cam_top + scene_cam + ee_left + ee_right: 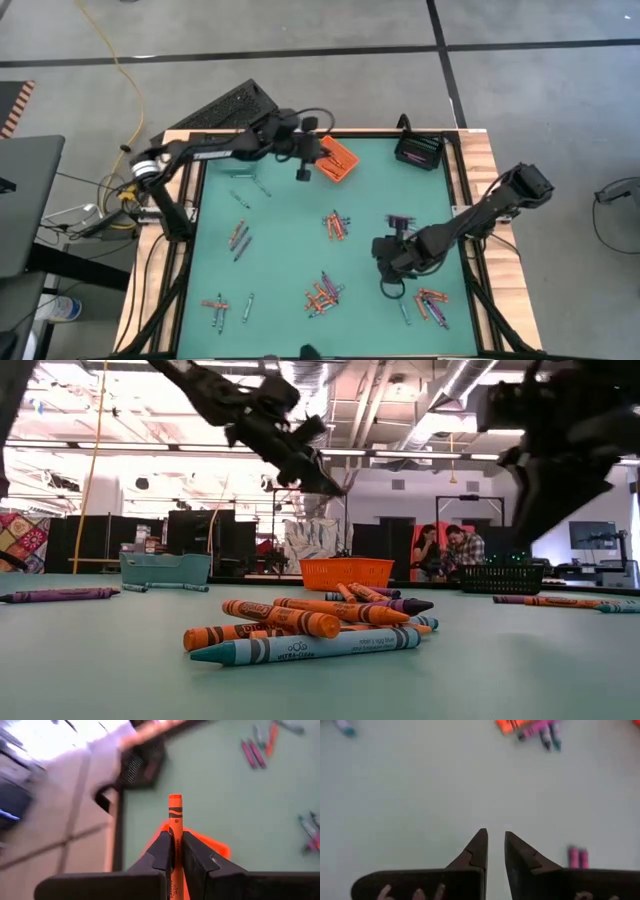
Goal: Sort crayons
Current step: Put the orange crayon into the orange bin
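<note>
My left gripper (303, 170) hangs above the table at the far side, just left of the orange bin (340, 160), and is shut on an orange crayon (175, 812). In the left wrist view the orange bin (212, 845) lies below and past the fingers. My right gripper (495, 834) points down over bare table at the right (388, 272). A narrow gap shows between its fingertips, with nothing in it. Loose crayons lie flat in clusters (336, 225) (322, 293) (432, 303) (238, 238). My left gripper pinches the orange crayon's wrapped shaft (175, 840) between its two fingers. The crayon lies along the fingers, and one end (175, 799) sticks out past the fingertips. It is lifted clear of the table, slanting forward and down.
A black bin (420, 152) stands at the far right corner. A teal bin (165, 568) stands at the far left. Black rails (480, 170) edge the green mat. In the low view a crayon pile (310, 625) lies close to the camera. People sit in the room behind (450, 550).
</note>
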You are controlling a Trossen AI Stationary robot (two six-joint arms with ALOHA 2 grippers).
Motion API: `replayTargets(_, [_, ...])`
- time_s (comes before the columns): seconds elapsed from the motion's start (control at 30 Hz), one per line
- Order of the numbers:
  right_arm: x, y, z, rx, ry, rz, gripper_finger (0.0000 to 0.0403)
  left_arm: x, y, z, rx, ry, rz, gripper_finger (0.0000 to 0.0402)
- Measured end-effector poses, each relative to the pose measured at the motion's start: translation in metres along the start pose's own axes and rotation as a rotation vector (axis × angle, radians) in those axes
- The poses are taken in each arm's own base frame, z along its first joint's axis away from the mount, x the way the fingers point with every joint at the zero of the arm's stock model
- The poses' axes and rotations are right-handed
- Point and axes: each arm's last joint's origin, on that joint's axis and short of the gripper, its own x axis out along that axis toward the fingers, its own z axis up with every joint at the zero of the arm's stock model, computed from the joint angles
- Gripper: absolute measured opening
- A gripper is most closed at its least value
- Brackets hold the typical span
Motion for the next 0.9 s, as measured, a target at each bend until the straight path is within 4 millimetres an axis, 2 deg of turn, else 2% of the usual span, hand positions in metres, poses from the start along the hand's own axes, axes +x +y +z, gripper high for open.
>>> replayTargets(0.17, [-0.006, 0.006, -0.013, -0.004, 0.053, -0.02, 0.0057, 0.028, 0.02, -0.006, 0.004, 0.077, -0.101, 0.0021])
replayTargets(0.27, [-0.012, 0.007, -0.024, -0.034, 0.106, -0.052, 0.0057, 0.044, 0.024, -0.015, 0.012, 0.127, -0.169, 0.0023])
replayTargets(0.47, [-0.024, 0.006, -0.046, -0.029, 0.208, -0.154, 0.0057, 0.066, 0.033, -0.016, 0.042, 0.117, -0.187, 0.0024])
replayTargets(0.57, [-0.032, 0.013, -0.05, 0.008, 0.181, -0.099, 0.0057, 0.074, 0.033, -0.022, 0.046, 0.128, -0.224, 0.0025])
replayTargets(0.7, [-0.042, 0.018, -0.058, -0.032, 0.143, -0.086, 0.0057, 0.079, 0.031, -0.028, 0.066, 0.158, -0.235, 0.0033])
replayTargets(0.9, [-0.048, 0.011, -0.061, -0.047, 0.141, -0.127, 0.0057, 0.078, 0.031, -0.033, 0.049, 0.214, -0.221, 0.0054])
